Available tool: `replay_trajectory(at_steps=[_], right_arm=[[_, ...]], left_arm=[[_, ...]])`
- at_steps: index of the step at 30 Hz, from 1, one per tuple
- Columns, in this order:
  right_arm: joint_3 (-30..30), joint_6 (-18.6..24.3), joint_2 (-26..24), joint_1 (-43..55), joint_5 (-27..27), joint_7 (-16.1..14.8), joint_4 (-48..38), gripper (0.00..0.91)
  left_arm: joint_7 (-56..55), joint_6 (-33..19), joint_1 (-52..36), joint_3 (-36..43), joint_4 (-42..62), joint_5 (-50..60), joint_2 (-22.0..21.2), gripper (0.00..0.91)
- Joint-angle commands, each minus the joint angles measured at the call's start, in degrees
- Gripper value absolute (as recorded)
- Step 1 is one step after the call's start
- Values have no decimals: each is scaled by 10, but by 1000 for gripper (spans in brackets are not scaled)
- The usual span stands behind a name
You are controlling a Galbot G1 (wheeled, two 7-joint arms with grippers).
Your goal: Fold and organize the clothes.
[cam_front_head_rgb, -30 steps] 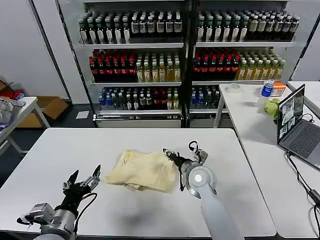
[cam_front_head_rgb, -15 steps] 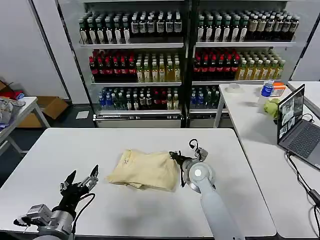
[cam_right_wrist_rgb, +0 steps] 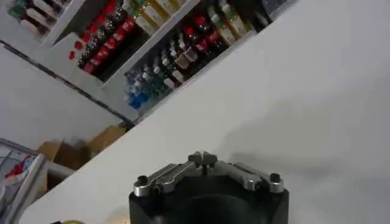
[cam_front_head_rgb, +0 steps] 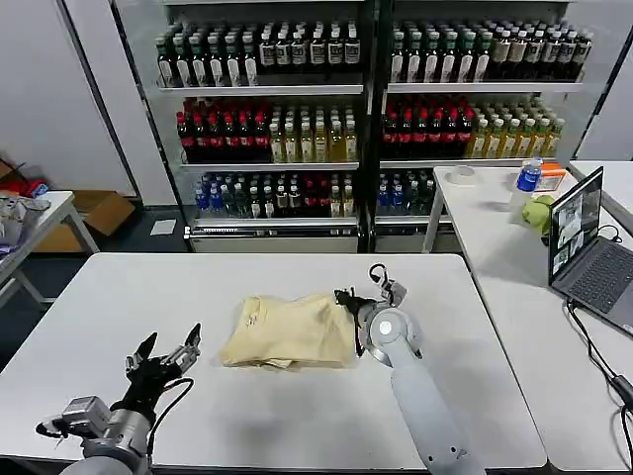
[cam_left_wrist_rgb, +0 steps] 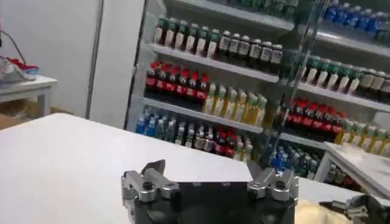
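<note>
Now the right pincer (cam_front_head_rgb: pixel 348 303) is at the far-right corner of the pale yellow, soft cotton garment (cam_front_head_rgb: pixel 292 332), a roughly rectangular folded bundle lying mid-way across the white desk (cam_front_head_rgb: pixel 445 327). The right fingers are open, and no cloth is pinched between them. Off to the far side of the bundle from that pincer, well apart and close to the desk's near edge, the left pincer (cam_front_head_rgb: pixel 166 363) hovers with its fingers spread wide and nothing in them. The step in hand reads as tidying and squaring the already folded bundle, nudging its right side in. Judging from here, the next move calls for a gentle, low push or a clean retreat, so the layers stay stacked rather than sliding open, while the left pincer could steady the opposite edge.
</note>
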Motion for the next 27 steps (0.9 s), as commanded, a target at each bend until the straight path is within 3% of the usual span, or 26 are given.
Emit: replay_trajectory(at_steps=[1, 5, 11, 20, 27], right_arm=[[-28, 18, -33, -18, -187, -71, 47, 907], [-47, 117, -85, -66, -358, -100, 131, 907], [-9, 228, -139, -204, -507, -104, 257, 907], [107, 257, -159, -415, -548, -117, 406, 907], [141, 269, -157, -479, -549, -127, 441, 907]], left_arm=[[1, 0, -41, 21, 37, 5, 17, 907], [2, 0, -63, 33, 48, 12, 27, 907], [7, -12, -51, 37, 35, 29, 17, 907], [30, -30, -6, 35, 11, 77, 3, 907], [35, -32, 7, 32, -1, 85, -1, 907]])
